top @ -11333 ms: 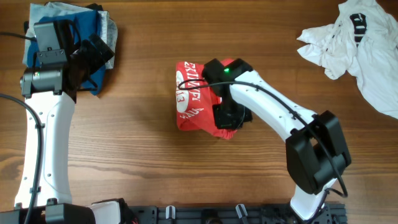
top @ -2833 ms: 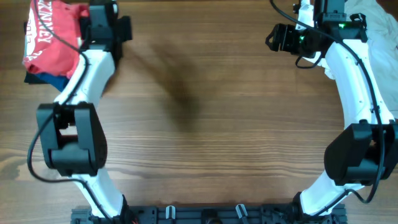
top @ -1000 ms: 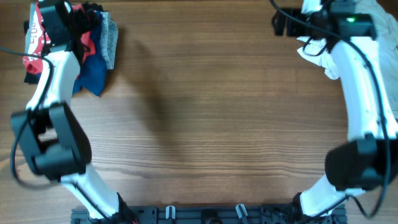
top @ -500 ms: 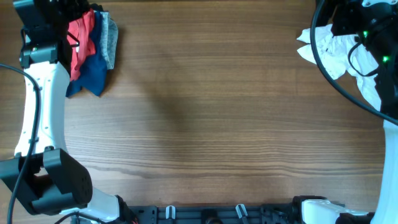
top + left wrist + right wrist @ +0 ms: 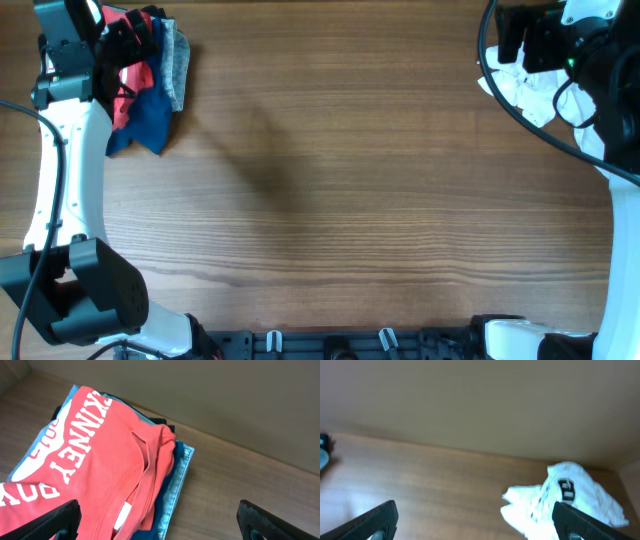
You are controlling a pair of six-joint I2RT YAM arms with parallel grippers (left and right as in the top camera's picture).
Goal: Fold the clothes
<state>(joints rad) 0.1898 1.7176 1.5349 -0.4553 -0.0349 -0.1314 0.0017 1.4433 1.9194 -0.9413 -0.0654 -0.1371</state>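
Overhead: soft red folded T-shirt with white lettering (image 5: 127,78) tops the blue-and-grey fabric stack (image 5: 150,110) at the far-left corner of the wooden worktop (image 5: 330,180). This item judged done. Crumpled white garment with black marking (image 5: 525,90) at the worktop's far-right corner: left to fold.
Left wrist: left tool (image 5: 165,522) spread wide, empty, over the worktop's far-left corner.
Right wrist: right tool (image 5: 480,520) spread, empty, clear of the worktop.
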